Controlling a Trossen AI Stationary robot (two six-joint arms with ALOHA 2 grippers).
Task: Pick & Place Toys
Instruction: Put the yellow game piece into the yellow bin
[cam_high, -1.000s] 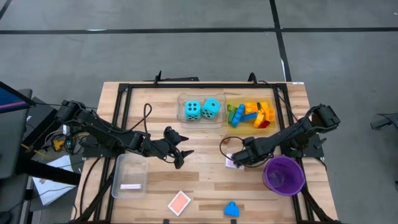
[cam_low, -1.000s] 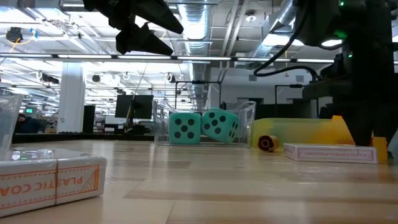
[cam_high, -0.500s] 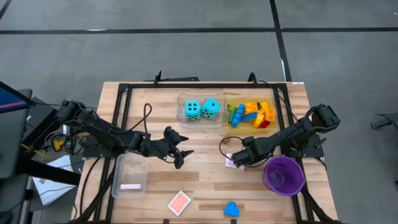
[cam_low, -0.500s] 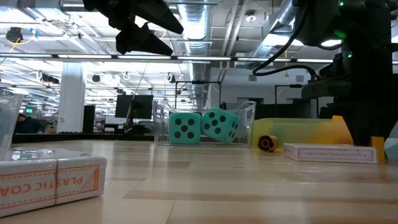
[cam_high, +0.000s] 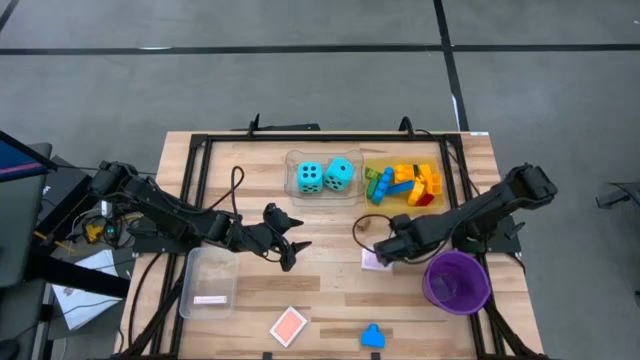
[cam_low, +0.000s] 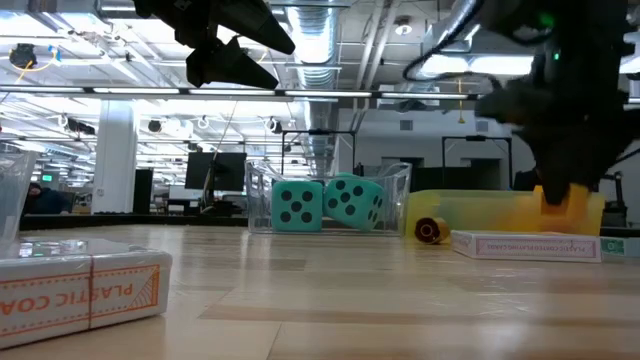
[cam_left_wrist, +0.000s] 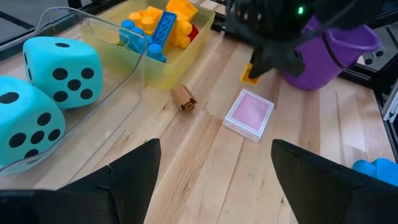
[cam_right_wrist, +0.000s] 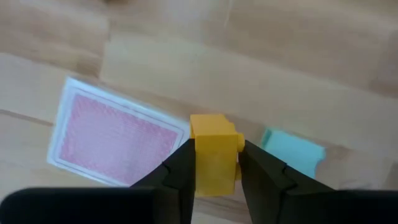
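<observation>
Dice (cam_high: 324, 176) and most bricks (cam_high: 405, 184) sit in trays; right gripper (cam_right_wrist: 214, 163) pinches a yellow brick (cam_right_wrist: 213, 152) (left gripper (cam_high: 290, 245) spread, empty); cards and blue brick (cam_high: 372, 336) remain.

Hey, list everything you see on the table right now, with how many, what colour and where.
dice: two, turquoise with black dots, in the clear tray at the table's back.
bricks: many, yellow, orange, blue, green, red, in the yellow tray beside the dice.
yellow brick: one, held above the pink tile.
pink tile: one, on the table below the right gripper.
orange tile: one, near the front edge.
blue brick: one, at the front edge.
brown piece: one, small, before the yellow tray.
purple bowl: one, front right.
clear bin: one, front left.
left gripper: open, hovering mid-table.
right gripper: shut on the yellow brick.
</observation>
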